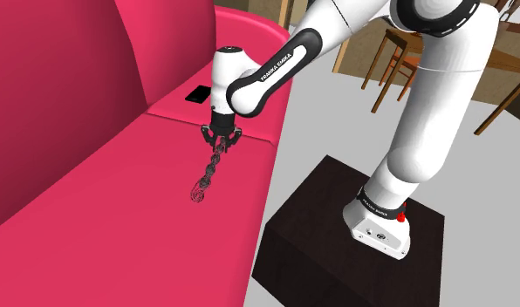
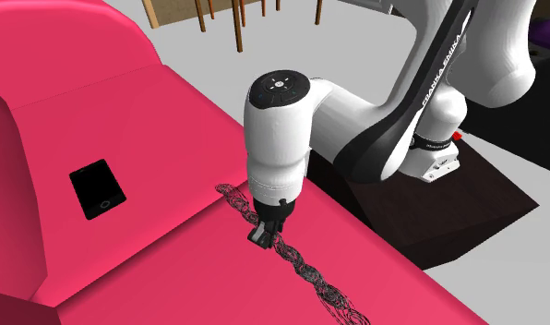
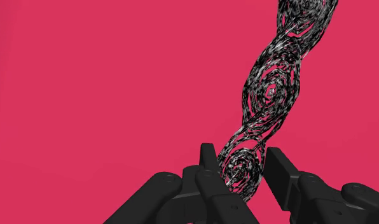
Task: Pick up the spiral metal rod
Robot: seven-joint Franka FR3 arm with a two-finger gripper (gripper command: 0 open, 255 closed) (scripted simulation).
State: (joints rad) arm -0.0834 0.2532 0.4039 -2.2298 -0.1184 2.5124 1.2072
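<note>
Open around one end of the spiral rod [image 3: 271,95], the gripper [image 3: 242,158] stands over the pink sofa [image 1: 92,201] seat; a black phone [image 2: 98,189] lies farther along the sofa.

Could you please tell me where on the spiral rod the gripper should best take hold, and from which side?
I would grip the spiral rod near the end under the gripper, coming straight down from above and closing across its narrow width. It lies flat on the sofa seat, long and thin, so only its top and sides are free.
</note>
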